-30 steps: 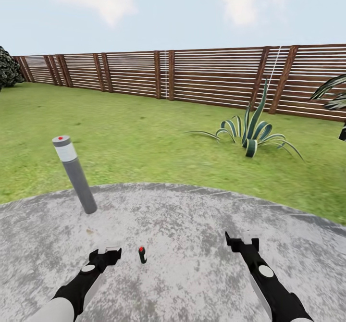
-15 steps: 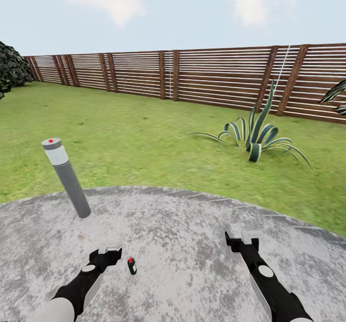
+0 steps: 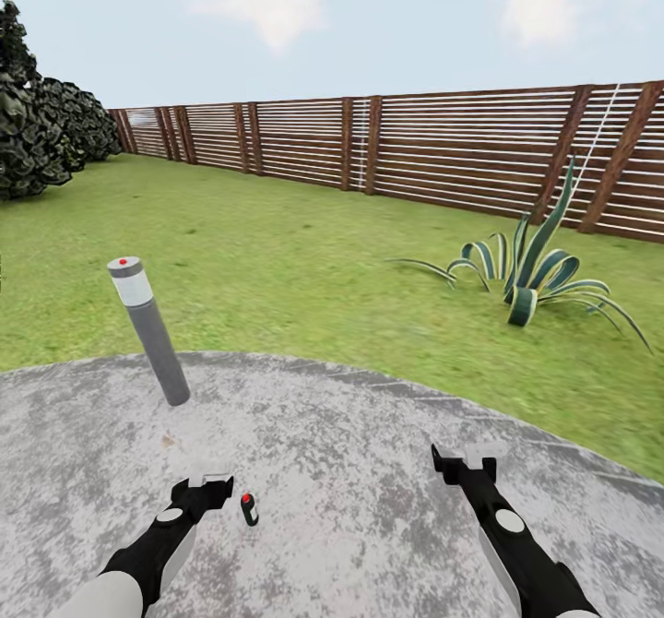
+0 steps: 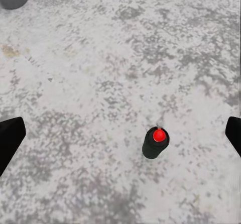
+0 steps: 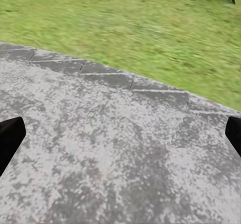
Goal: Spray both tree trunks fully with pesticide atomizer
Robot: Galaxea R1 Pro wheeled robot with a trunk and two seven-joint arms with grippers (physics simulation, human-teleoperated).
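Head view: lawn (image 3: 277,258), slat fence (image 3: 443,148), round mottled stone pad (image 3: 350,452).
Left gripper (image 3: 210,482) and right gripper (image 3: 468,457) hover over the pad, jaws spread, empty. The atomizer (image 3: 248,508), a small dark can with a red cap, stands just beside the left gripper at its 4 o'clock; the left wrist view shows it between the fingertips (image 4: 10,138). A grey bollard (image 3: 148,330) leans at 11 o'clock; a spiky plant (image 3: 530,277) at 2.

Stone paving (image 5: 115,158) (mottled grey) meets lawn (image 5: 110,28).

Your atomizer (image 3: 248,508) is a small dark bottle with a red top. It stands upright on the grey paving, on its own.
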